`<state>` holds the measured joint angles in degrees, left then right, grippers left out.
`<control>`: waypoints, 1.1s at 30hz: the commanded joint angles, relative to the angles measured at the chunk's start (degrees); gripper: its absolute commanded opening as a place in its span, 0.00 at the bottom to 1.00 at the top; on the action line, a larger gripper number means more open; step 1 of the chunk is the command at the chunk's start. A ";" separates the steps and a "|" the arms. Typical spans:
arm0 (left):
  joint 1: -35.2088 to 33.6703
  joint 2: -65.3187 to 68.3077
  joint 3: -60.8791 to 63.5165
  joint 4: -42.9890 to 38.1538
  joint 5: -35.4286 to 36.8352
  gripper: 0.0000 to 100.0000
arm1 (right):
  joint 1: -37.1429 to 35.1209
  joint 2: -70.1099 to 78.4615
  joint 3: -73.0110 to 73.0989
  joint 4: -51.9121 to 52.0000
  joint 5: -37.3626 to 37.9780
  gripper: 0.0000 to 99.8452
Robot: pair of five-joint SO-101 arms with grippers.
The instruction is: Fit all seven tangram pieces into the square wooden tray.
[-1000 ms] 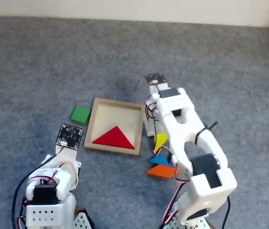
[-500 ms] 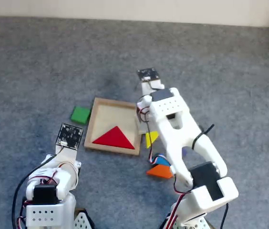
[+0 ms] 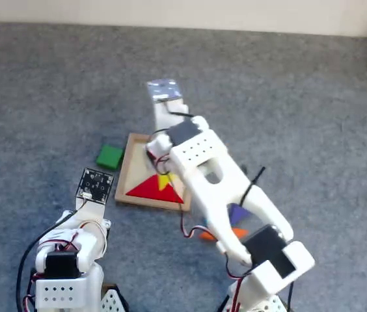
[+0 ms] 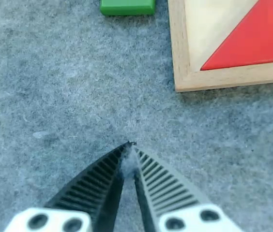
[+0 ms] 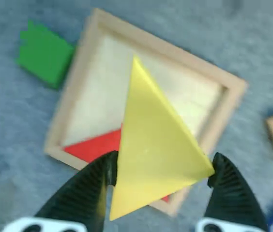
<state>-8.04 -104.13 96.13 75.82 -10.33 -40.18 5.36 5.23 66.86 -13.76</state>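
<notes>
Nearest, left end effector (image 4: 128,146): jaws pinched together with nothing between them, tips low over the grey tabletop (image 3: 300,97), just off the near-left corner of the tray (image 4: 177,53). I judge it is parked clear of the work so the other arm has the tray to itself.

Near right, beside the right arm: orange piece (image 3: 207,235) and purple piece (image 3: 239,213), loose on the tabletop and partly hidden by the arm. Waiting their turn.

Tray: red triangle (image 3: 146,188) lies flat inside, long edge along the near rim, apex pointing far. The far half of the floor is bare wood.

Right end effector (image 5: 163,166): clamped on the yellow triangle (image 5: 148,140), gripping across its wide end so the point leads far. The piece hangs over the tray, above the red triangle's right side; cannot tell whether they touch. It is probably meant to go in beside the red one, and may need turning to seat against an edge.

Left of the tray, just beside its far-left corner: green square (image 3: 110,156), not yet placed.
</notes>
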 commanded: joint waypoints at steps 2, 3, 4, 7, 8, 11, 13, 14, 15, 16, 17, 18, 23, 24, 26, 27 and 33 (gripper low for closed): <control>-0.66 -0.40 1.01 0.18 0.18 0.00 | -2.24 4.70 -8.31 -3.65 -3.69 0.20; -0.66 -0.40 1.01 0.18 0.18 0.00 | -2.42 6.37 -9.89 -3.74 -4.66 0.20; -0.66 -0.40 1.01 0.18 0.18 0.00 | -2.59 7.96 -11.65 -3.74 -5.54 0.20; -0.66 -0.40 1.01 0.18 0.18 0.00 | -2.86 12.18 -16.57 -3.74 -7.74 0.20; -0.66 -0.40 1.01 0.18 0.18 0.00 | -2.95 13.49 -18.07 -3.74 -8.53 0.20; -0.66 -0.40 1.01 0.18 0.18 0.00 | -4.09 16.84 -21.05 -3.56 -11.78 0.20; -0.66 -0.40 1.01 0.18 0.18 0.00 | -4.79 18.77 -22.02 -3.56 -13.54 0.20; -0.66 -0.40 1.01 0.18 0.18 0.00 | -5.05 19.65 -22.37 -3.56 -14.15 0.20; -0.66 -0.40 1.01 0.18 0.18 0.00 | -5.23 20.35 -22.46 -3.56 -14.51 0.20; -0.66 -0.40 1.01 0.18 0.18 0.00 | -5.32 20.88 -22.46 -3.65 -14.24 0.20; -0.66 -0.40 1.01 0.18 0.18 0.00 | -5.32 21.05 -22.46 -3.65 -14.24 0.21; -0.66 -0.40 1.01 0.18 0.18 0.00 | -5.23 21.05 -22.46 -3.56 -14.24 0.21; -0.66 -0.40 1.01 0.18 0.18 0.00 | -5.23 21.14 -22.46 -3.47 -14.15 0.21; -0.66 -0.40 1.01 0.18 0.18 0.00 | -5.32 21.23 -22.46 -3.47 -14.15 0.21; -0.66 -0.40 1.01 0.18 0.18 0.00 | -5.32 21.23 -22.46 -3.38 -14.15 0.21; -0.66 -0.40 1.01 0.18 0.18 0.00 | -5.32 21.23 -22.46 -3.38 -14.07 0.21; -0.66 -0.40 1.01 0.18 0.18 0.00 | -5.85 21.23 -22.46 -3.38 -10.02 0.26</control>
<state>-8.04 -104.13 96.13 75.82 -10.33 -44.84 28.13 -13.49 64.13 -26.15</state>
